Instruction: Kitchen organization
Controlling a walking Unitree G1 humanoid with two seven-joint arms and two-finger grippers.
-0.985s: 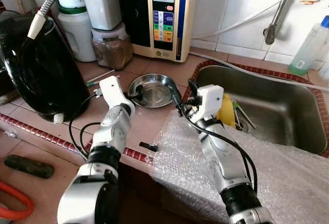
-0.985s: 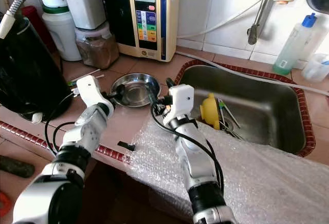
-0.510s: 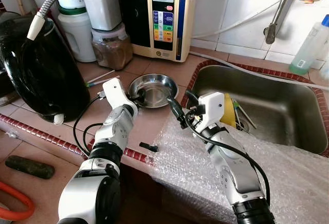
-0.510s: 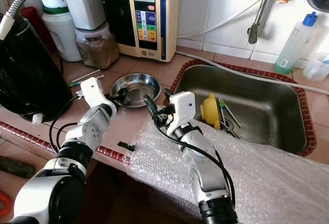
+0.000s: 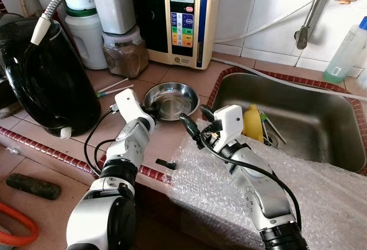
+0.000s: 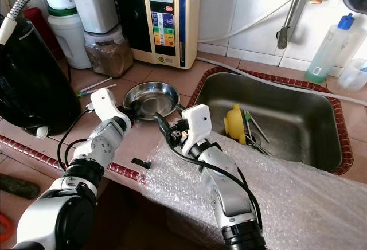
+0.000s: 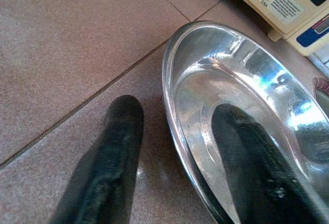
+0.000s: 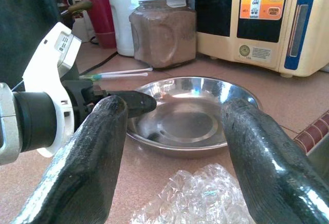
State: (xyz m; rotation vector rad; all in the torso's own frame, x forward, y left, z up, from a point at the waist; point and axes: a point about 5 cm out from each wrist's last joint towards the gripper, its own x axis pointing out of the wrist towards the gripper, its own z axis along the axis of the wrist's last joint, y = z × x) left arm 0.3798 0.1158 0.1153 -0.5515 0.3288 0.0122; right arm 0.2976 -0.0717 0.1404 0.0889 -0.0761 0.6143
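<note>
terracotta tiles cover the worktop (image 5: 172,78), with white wall tiles behind and a steel sink (image 5: 298,118) sunk into its right end. along the back edge stand a cream water ionizer (image 5: 183,18), a jar of brown powder (image 5: 125,52) and white filter canisters (image 5: 86,35); a black kettle (image 5: 49,78) sits toward the left end. bubble wrap (image 5: 229,187) hangs over the front edge beside the sink, and a small black part (image 5: 166,163) lies on that edge.

the steel bowl (image 5: 167,100), which i take to be the thing to tidy, rests on the tiles between the ionizer and the front edge. my left claw (image 5: 153,109) straddles its near rim: one finger (image 7: 247,172) lies inside the bowl, the other (image 7: 110,157) outside on the tile, with a gap on either side of the metal, so it is parted and holds nothing yet.

my right claw (image 5: 192,124) has changed most. a second ago it was higher and nearer the sink's left wall; now it has swung down and leftward, fingers spread wide and empty, hanging just off the bowl's right side over the edge of the bubble wrap. its wrist view looks straight across the bowl at my left claw.

i judge both claws are now set around the bowl, so the left should close on the rim next. thin polished steel could slip from that pinch.
</note>
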